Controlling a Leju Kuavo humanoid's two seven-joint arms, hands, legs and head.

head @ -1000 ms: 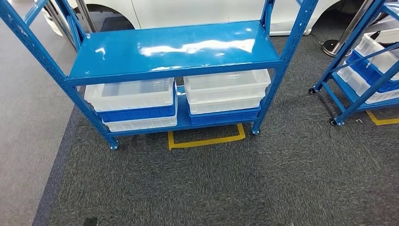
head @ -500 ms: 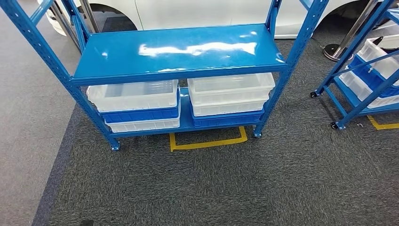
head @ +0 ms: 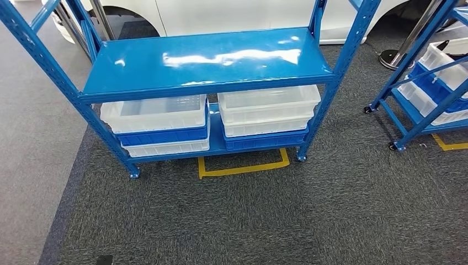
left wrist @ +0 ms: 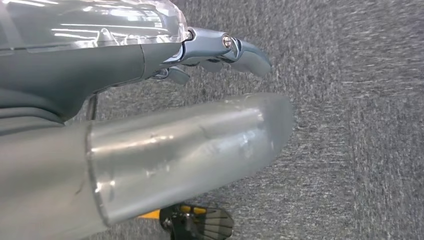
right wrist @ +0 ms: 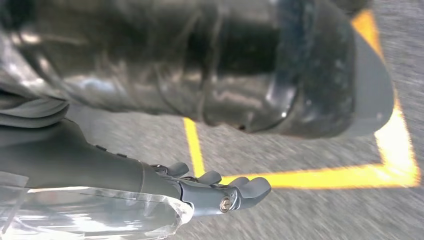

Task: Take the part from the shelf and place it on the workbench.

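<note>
- Comparing the head view with the two earlier ones, the whole picture has shifted slightly: the blue shelf (head: 207, 58) sits a touch differently in frame, which reads as the camera swaying on a standing or stepping robot, not as the shelf moving.
- Nothing on the shelf has changed place. Its glossy middle board is bare, and below it the stacked clear and blue bins (head: 157, 124) and the second stack (head: 267, 113) sit side by side as before.
- The part is not something I can pick out; it may lie in a bin or on a higher level of the shelf outside the frame.
- The left hand (left wrist: 220, 50) hangs over grey carpet, fingers loosely curled, holding nothing.
- The right hand (right wrist: 220, 192) likewise hangs low with nothing in it, fingers bent, over the carpet near a yellow tape line (right wrist: 320, 175).
- A similar yellow tape mark (head: 243, 165) lies on the floor just in front of the shelf.
- My judgement: the task is at its approach stage, with neither arm raised toward the shelf yet.
</note>
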